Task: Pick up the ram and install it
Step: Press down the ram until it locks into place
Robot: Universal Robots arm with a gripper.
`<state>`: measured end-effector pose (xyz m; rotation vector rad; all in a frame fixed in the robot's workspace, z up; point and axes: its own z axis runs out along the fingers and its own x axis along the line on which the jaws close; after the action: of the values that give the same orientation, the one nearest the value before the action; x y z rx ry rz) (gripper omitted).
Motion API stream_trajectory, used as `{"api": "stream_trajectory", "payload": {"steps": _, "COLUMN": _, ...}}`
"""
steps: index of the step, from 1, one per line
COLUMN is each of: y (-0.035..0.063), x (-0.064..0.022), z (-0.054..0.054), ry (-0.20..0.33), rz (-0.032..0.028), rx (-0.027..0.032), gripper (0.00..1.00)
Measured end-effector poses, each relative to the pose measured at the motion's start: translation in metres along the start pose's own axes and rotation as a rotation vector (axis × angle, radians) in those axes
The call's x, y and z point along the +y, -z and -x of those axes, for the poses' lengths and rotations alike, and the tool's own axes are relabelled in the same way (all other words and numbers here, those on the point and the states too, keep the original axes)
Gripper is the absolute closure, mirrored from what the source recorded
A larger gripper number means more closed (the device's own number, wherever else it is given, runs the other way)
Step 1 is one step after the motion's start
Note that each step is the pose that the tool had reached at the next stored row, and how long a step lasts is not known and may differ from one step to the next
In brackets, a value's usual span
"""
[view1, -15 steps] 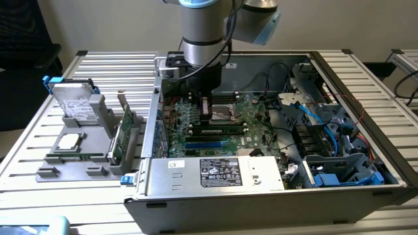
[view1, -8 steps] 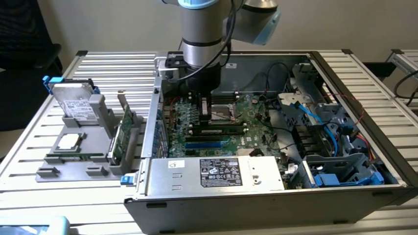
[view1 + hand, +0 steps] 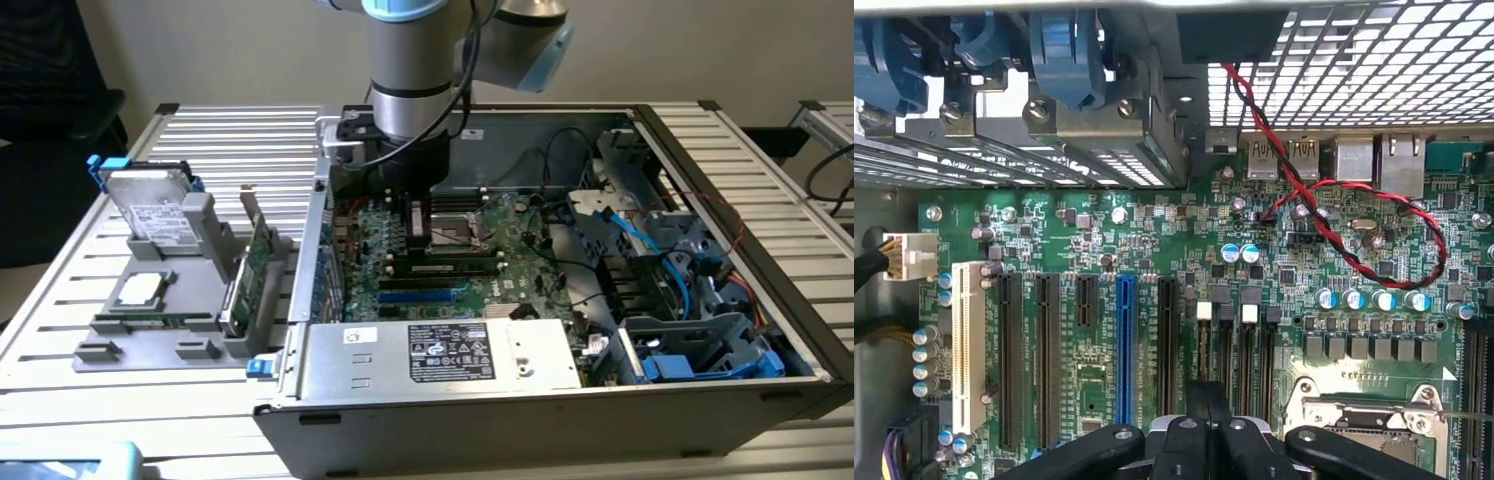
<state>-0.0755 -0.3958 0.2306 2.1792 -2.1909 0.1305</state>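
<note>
an open computer case point(image 3: 441, 415) is being shown lying on a slatted metal table point(image 3: 227, 140), with its motherboard point(image 3: 514, 225) facing upward. the robot arm point(image 3: 414, 60) is being held straight down into the case, over the part of the motherboard nearest the case's rear wall. the gripper point(image 3: 424, 232) is being held just above the board, beside the metal processor socket point(image 3: 1374, 420) inside the case. in the wrist view the gripper point(image 3: 1206, 425) is being seen with its two dark fingers point(image 3: 1194, 400) pressed together, so the jaws are being held closed, and nothing is being seen between them.

the ram point(image 3: 154, 320) is being seen outside the case, on the exterior view's left of it, lying flat along the near edge of a grey holder point(image 3: 147, 350) on the table. it is well apart from the gripper and is not being touched. on the same holder, a square silver chip point(image 3: 140, 290) is lying just behind the ram, a hard drive point(image 3: 147, 205) is being propped up farther back, and a green card point(image 3: 254, 275) is standing on edge on the side closest to the case.

inside the case, a long dark stick point(image 3: 447, 267) is sitting in one of the memory slots, with black slots and one blue slot point(image 3: 427, 293) lying beside it toward the power supply point(image 3: 441, 350). a red and black twisted wire point(image 3: 1334, 215) is being seen looping over the board near the case's rear ports, and the blue slot point(image 3: 1124, 345) is standing among the black expansion slots.
</note>
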Motion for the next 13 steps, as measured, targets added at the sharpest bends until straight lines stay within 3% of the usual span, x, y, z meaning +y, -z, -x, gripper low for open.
{"api": "stream_trajectory", "payload": {"steps": 13, "y": -0.0058, "x": 0.0007, "z": 0.0005, "ry": 0.000, "rz": 0.0004, "rx": 0.0005, "gripper": 0.89}}
